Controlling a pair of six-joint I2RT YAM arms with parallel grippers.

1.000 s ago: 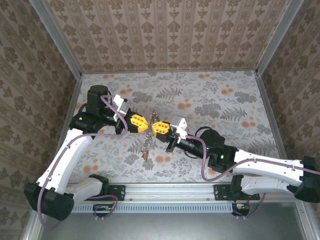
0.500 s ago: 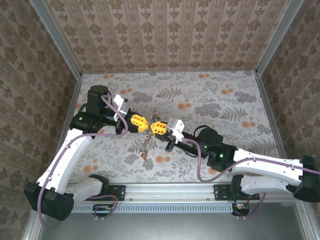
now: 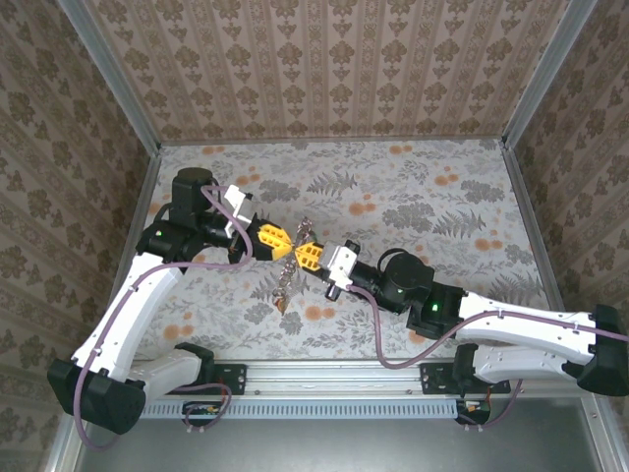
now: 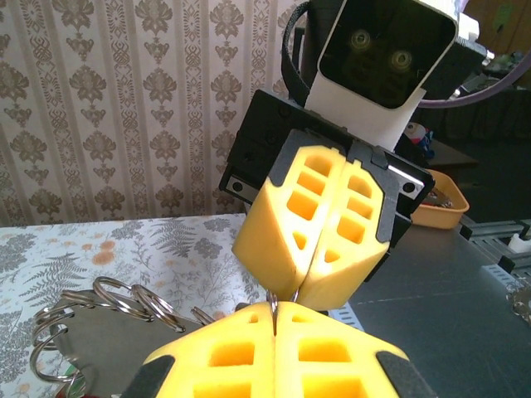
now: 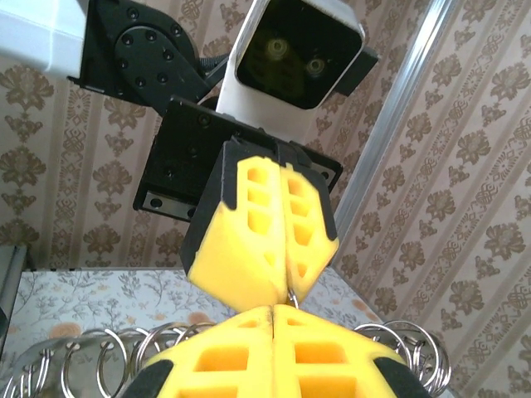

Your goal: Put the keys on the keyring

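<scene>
**Position.** The left gripper (image 3: 286, 243) and the right gripper (image 3: 299, 250) met tip to tip above the middle of the flower-patterned table (image 3: 442, 197). Both were clenched, with no gap between their yellow fingers. In the left wrist view a thin grey sliver of wire, taken to be the keyring (image 4: 272, 307), ran from the seam of the left gripper (image 4: 275, 322) up into the tip of the right gripper (image 4: 295, 288). Each claw therefore appeared to be grasping the keyring from its own side. The keys (image 3: 285, 290) hung in a bunch just near of the meeting point. Their colours could not be made out, nor whether the lowest one touched the table. Several small steel rings (image 4: 124, 297) fanned out left of the fingers.

**Step in hand (judgement).** The two arms seemed to be steadying or parting the loop so that a key could be passed on.
- One arm should act as the fixed anchor while the other makes small moves.
- The tips should stay in line, since any twist would roll so thin a wire out of the pads.
- The pull should be gentle, and the hanging bunch allowed to stop swinging first.
- The grip should be checked from the wrist views, because the fingers hid the wire from above.

**Markings.** No brand, label or writing could be read. A small green light (image 3: 432, 307) glowed on the right arm.
</scene>
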